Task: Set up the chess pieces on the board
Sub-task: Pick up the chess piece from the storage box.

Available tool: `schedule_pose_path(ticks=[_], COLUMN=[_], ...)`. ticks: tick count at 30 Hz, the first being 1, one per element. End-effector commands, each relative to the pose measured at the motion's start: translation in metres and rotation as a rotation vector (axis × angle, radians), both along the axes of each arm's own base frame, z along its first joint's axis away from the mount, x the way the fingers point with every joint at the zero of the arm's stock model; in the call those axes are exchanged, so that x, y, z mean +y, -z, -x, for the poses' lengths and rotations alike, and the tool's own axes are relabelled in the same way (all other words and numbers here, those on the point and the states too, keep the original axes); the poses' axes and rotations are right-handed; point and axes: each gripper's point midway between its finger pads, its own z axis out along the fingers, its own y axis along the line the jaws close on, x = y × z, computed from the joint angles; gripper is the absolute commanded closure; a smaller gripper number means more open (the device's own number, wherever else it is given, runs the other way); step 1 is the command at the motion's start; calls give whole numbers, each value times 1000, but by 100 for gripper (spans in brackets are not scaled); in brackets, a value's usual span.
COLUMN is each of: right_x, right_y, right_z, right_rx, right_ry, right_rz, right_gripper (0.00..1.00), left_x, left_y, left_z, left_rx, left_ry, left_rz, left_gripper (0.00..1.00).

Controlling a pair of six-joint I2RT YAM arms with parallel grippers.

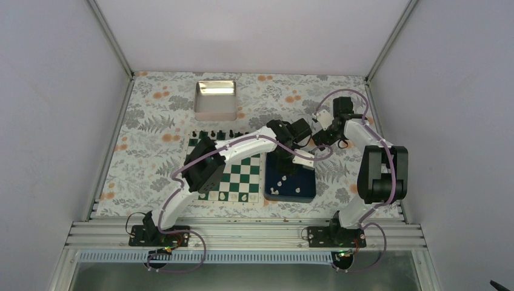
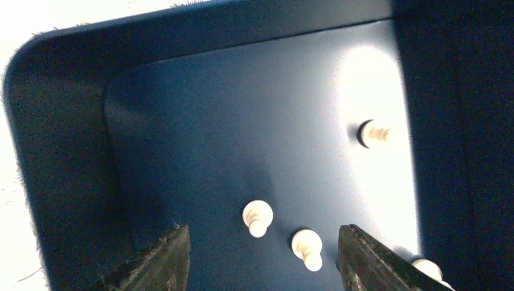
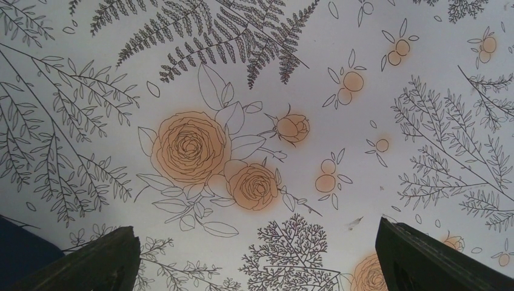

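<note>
Your L gripper [image 2: 263, 236] hangs in the tray [image 2: 66, 151], fingers partway apart, gripping nothing. Two white pieces [image 2: 257, 217] lie on the floor between them, a third sits further off, and a fourth is half hidden by a finger. Prob. pawns, but glare's bad. The board [image 1: 237, 177] sits just left of the tray, with a few white pieces on its near row. Your R gripper [image 3: 257, 257] gapes wide over the cloth [image 3: 339, 121], empty.

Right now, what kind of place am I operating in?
Probably a lab robot cell: plain white walls, an aluminium rail holding the arm bases, the board on a floral cloth.
</note>
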Motion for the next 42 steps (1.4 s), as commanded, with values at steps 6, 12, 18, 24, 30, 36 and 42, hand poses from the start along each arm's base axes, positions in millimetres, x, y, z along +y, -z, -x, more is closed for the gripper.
schedule_pose_path(ticks=[6,12,18,24,30,36,42], right_x=[7,8,8,9,9,9,10], right_y=[-13,-13,-14,-14,-14,-14,-15], right_z=[-4,-4,-4,-3,-3,-2,-2], right_rx=[-43,-42,-43,-42,-42,-39,-41], right_ry=[-21,-25,-27,-31,-30,-32,-34], right_rz=[-16,-18,-21,-22,-24,-28,-29], right_gripper=[0,0,0,0,0,0,0], left_x=[0,-1,-2,-3,-3,-3,-1], left_y=[31,35,41,45,48,45,42], left_z=[1,0,2,1,1,2,1], left_rx=[-9,-11,-16,-18,-22,-30,-42], left_ry=[17,16,24,28,28,26,23], left_rz=[-54,-58,-72,-81,-91,-86,-89], left_gripper=[42,50,54,61,73,81,94])
